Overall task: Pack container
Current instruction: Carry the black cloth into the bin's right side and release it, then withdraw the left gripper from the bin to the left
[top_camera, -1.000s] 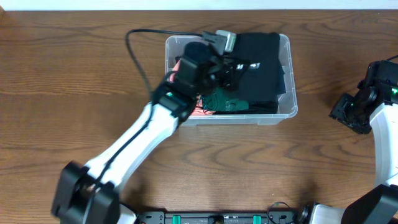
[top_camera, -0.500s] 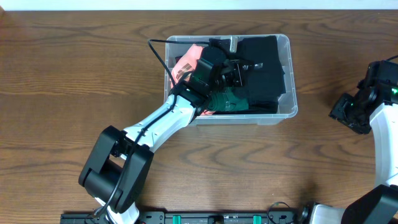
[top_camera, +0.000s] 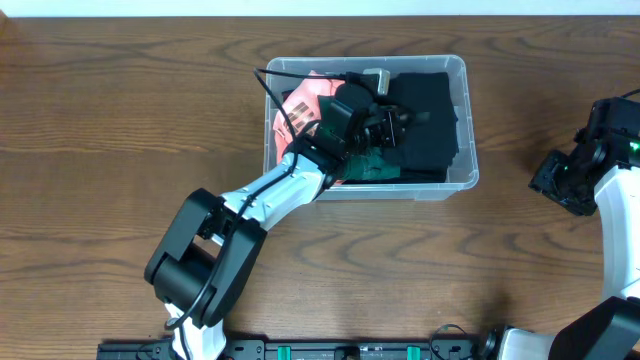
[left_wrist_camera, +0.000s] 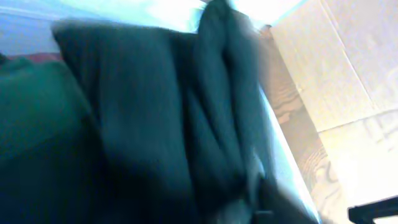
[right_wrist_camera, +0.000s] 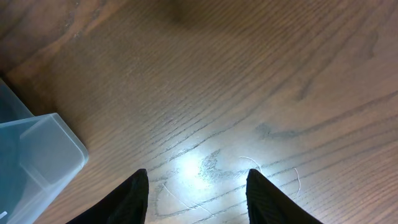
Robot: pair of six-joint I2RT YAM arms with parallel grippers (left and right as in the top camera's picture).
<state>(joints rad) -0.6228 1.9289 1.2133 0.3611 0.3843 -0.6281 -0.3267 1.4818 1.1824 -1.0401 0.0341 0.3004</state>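
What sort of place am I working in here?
Probably a robot test bench rather than a home: a wood-grain table, a left arm and right arm at it, and a clear container of clothes.

Clothes (top_camera: pixel 425 120) lie in the container (top_camera: pixel 470 152), left pincer (top_camera: pixel 398 124) over them, right pincer (top_camera: pixel 550 178) well apart rightward.

— Can you make out the fingers of the left gripper (top_camera: pixel 388 118)?
— No. From overhead they are buried in the black cloth (top_camera: pixel 425 110) inside the container (top_camera: pixel 400 190). The left wrist view is mostly a blur of that cloth.
— And the right side?
— The right arm (top_camera: pixel 620 210) runs off the overhead frame's right edge. The right wrist view cuts the container at its left edge.
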